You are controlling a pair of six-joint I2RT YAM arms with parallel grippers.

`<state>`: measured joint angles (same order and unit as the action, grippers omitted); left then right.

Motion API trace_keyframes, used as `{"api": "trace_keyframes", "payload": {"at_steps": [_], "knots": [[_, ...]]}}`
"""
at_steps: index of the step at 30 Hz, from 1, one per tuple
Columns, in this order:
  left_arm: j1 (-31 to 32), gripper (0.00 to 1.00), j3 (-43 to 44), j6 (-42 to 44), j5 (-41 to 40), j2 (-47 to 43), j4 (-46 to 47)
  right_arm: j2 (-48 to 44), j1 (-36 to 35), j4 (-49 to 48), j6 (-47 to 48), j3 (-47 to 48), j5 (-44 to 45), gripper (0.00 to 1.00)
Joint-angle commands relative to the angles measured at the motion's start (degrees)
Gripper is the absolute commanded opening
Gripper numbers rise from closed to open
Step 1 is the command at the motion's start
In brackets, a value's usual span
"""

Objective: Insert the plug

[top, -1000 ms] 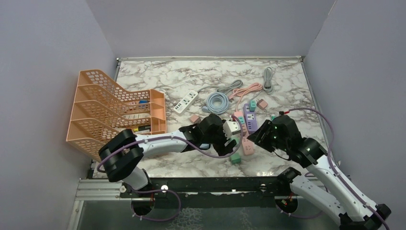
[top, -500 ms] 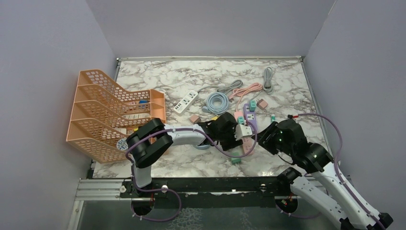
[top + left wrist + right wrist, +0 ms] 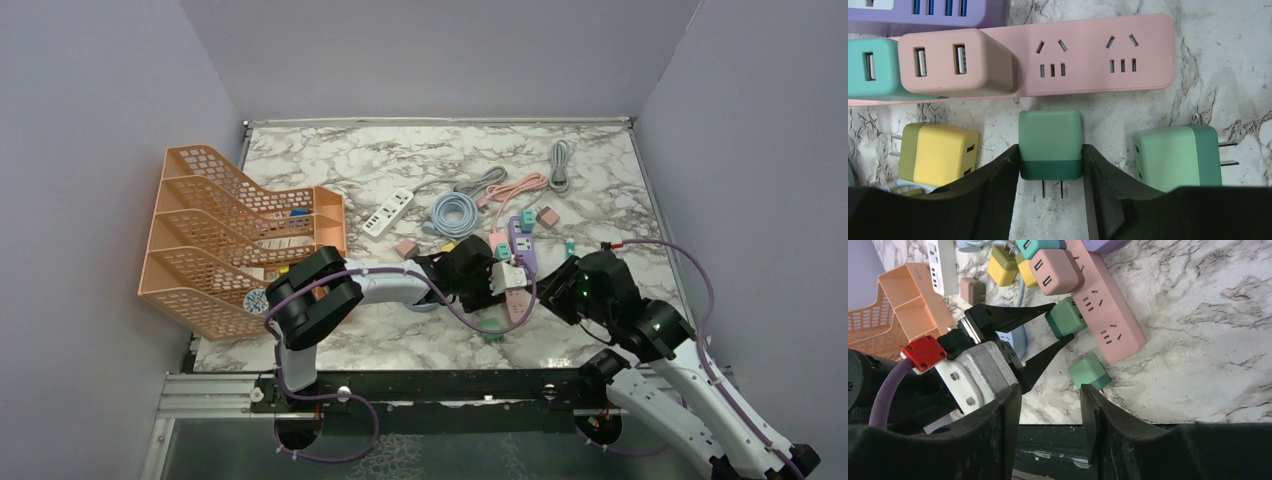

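My left gripper [image 3: 1050, 167] is shut on a green plug [image 3: 1050, 140] lying on the marble table, one finger flush against each side. Its two pins point back toward the wrist camera. Its far face sits just short of the pink power strip [image 3: 1098, 60], below an empty socket. In the top view the left gripper [image 3: 497, 283] is beside that strip [image 3: 517, 303]. My right gripper [image 3: 1050, 405] is open and empty, hovering near the table's front edge; its view shows the left gripper's fingers [image 3: 1013, 315] around the plug [image 3: 1066, 322].
A yellow plug [image 3: 943, 155] and a light green plug [image 3: 1175, 157] flank the held one. Pink [image 3: 955, 62] and teal [image 3: 873, 67] adapters sit in the strip, a purple strip [image 3: 923, 10] behind. Orange trays [image 3: 240, 240], a white strip [image 3: 388, 211] and coiled cables [image 3: 455, 212] lie farther off.
My left arm has reached down, bringing its gripper to the pink strip. My right gripper has shifted slightly right. Little has moved in the last half second.
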<state>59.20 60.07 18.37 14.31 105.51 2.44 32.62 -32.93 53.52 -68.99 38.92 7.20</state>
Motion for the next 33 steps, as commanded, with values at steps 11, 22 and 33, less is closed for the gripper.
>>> {"api": "trace_keyframes", "payload": {"at_steps": [11,22,33], "knots": [[0.0,0.14,-11.5,-4.1,4.9,-17.4,10.8,-5.9,0.1,-6.6,9.2,-1.1,-8.7,0.53],[0.0,0.14,-14.6,-7.7,10.1,-31.7,12.0,-6.2,0.1,-11.8,18.7,0.7,-19.7,0.63],[0.0,0.14,-13.5,-7.8,14.7,-36.1,10.9,1.5,0.1,-21.4,19.3,0.8,-34.0,0.60]]}}
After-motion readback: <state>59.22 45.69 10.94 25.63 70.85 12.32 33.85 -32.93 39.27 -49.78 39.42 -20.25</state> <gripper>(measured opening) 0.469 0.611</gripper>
